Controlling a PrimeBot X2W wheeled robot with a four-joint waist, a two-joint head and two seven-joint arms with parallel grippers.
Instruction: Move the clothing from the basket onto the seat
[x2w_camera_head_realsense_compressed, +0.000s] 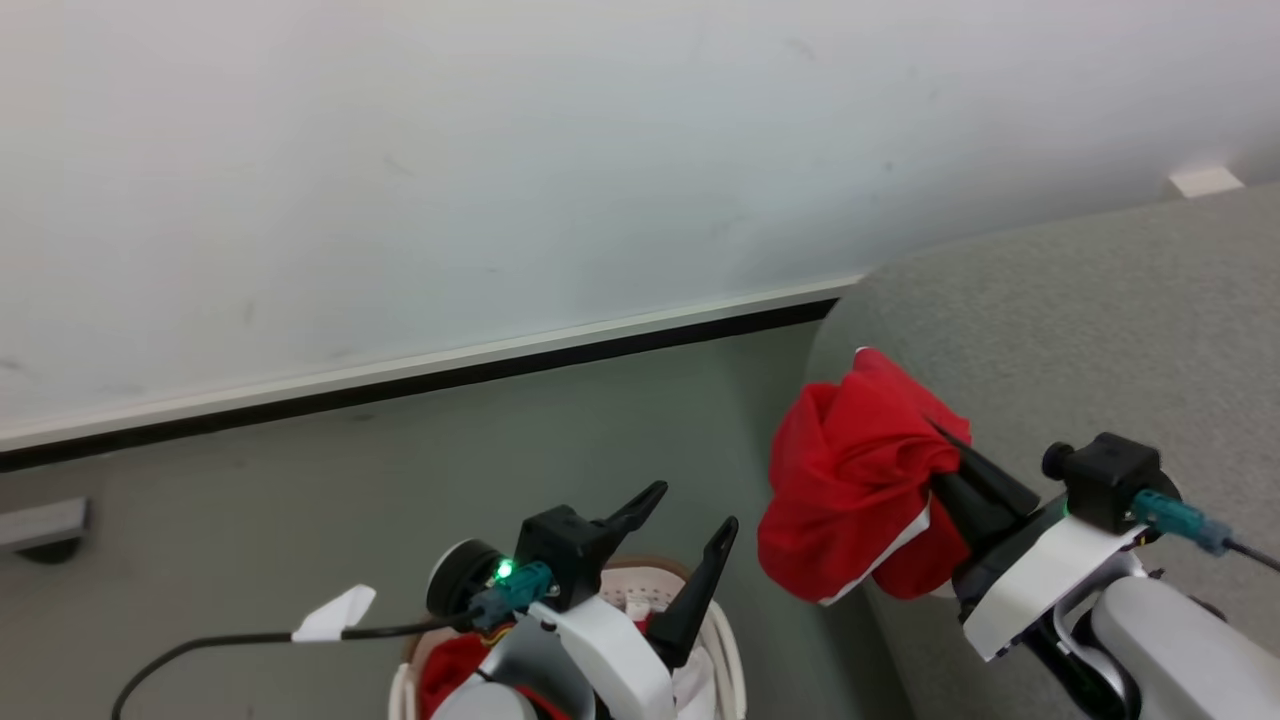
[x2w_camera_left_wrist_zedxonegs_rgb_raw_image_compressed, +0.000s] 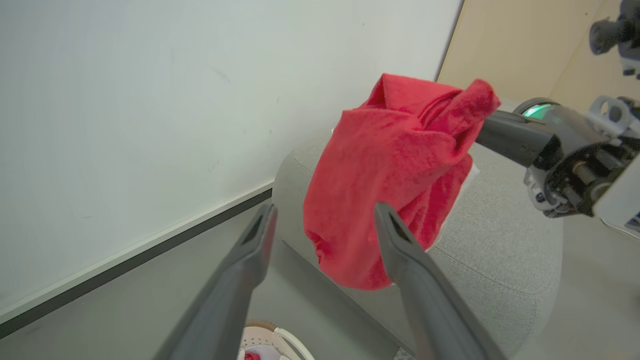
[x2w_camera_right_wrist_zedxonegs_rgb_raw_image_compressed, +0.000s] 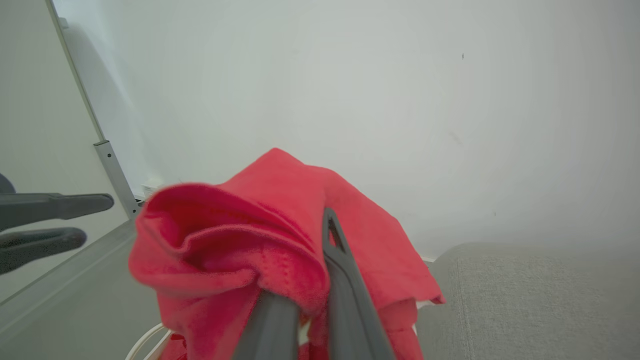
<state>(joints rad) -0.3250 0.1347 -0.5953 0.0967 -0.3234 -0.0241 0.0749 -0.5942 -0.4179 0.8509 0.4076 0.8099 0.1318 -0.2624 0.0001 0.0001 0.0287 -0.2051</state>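
Observation:
The red clothing (x2w_camera_head_realsense_compressed: 850, 480) hangs bunched in the air, with my right gripper (x2w_camera_head_realsense_compressed: 942, 438) shut on its upper fold. It hangs at the left end of the grey seat (x2w_camera_head_realsense_compressed: 1080, 330), partly over the floor. In the right wrist view the fabric (x2w_camera_right_wrist_zedxonegs_rgb_raw_image_compressed: 235, 235) wraps the closed fingers (x2w_camera_right_wrist_zedxonegs_rgb_raw_image_compressed: 345, 290). My left gripper (x2w_camera_head_realsense_compressed: 692, 508) stands open and empty above the basket (x2w_camera_head_realsense_compressed: 728, 650), left of the garment. In the left wrist view its fingers (x2w_camera_left_wrist_zedxonegs_rgb_raw_image_compressed: 250, 250) frame the clothing (x2w_camera_left_wrist_zedxonegs_rgb_raw_image_compressed: 390, 160), apart from it. More red fabric (x2w_camera_head_realsense_compressed: 450, 668) lies in the basket.
A white wall with a dark baseboard (x2w_camera_head_realsense_compressed: 400, 385) runs behind the grey floor (x2w_camera_head_realsense_compressed: 300, 520). A black cable with a white tag (x2w_camera_head_realsense_compressed: 335, 615) trails left of the basket. The seat's edge (x2w_camera_left_wrist_zedxonegs_rgb_raw_image_compressed: 500, 240) lies just behind the hanging cloth.

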